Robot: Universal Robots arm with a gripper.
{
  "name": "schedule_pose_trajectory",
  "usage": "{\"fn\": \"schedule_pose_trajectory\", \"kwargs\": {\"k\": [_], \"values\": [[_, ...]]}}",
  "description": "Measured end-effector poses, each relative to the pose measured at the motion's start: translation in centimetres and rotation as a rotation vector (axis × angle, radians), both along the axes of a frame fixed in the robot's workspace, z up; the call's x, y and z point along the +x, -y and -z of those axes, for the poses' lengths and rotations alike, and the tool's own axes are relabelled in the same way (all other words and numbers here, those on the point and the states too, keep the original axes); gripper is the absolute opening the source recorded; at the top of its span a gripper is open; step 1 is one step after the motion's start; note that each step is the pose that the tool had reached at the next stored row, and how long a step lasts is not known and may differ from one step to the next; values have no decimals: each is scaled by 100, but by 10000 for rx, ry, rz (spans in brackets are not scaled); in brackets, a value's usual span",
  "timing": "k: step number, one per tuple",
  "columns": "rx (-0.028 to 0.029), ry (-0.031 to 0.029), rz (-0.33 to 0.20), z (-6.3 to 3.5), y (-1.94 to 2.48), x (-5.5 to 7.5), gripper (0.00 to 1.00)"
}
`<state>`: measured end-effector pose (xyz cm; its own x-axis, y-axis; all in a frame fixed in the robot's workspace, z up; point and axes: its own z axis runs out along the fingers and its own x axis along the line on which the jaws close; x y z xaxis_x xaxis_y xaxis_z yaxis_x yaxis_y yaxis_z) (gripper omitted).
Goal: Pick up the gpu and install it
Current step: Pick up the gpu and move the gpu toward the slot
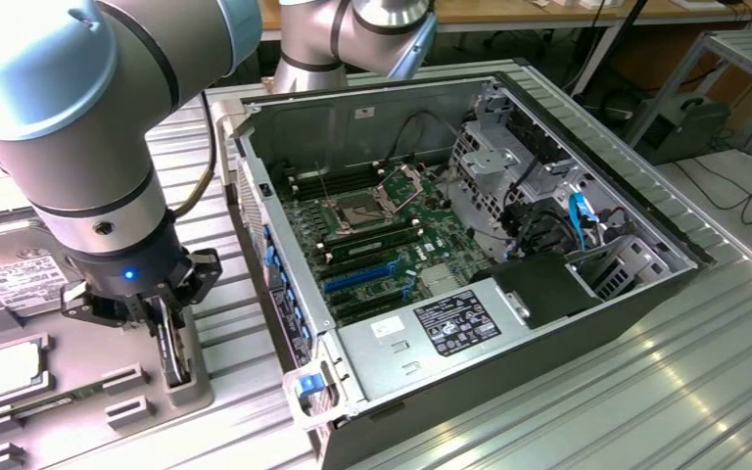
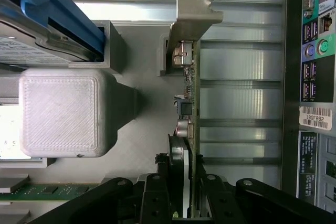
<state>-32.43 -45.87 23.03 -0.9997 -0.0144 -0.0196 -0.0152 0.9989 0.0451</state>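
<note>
The gpu stands on edge in a slot of the grey fixture tray at the exterior view's left, a thin dark slab. In the wrist view the gpu shows as a green card seen edge-on, its silver end bracket at the far end and its black fan side nearest the camera. My gripper has come down over the card's top edge and straddles it, one side on each face. The card still sits in its slot.
The open computer case lies at the exterior view's right of the tray, with the motherboard and blue expansion slots exposed. A hard drive, a processor and a memory stick share the tray. The case's rear ports are close beside the card.
</note>
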Motion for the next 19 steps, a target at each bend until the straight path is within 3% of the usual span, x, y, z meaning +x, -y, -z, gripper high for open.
{"fn": "schedule_pose_trajectory", "kwargs": {"k": [11, 19], "values": [[2, 2, 0, -11, 0, 0, 28], [4, 1, 0, -188, 0, 0, 28]]}}
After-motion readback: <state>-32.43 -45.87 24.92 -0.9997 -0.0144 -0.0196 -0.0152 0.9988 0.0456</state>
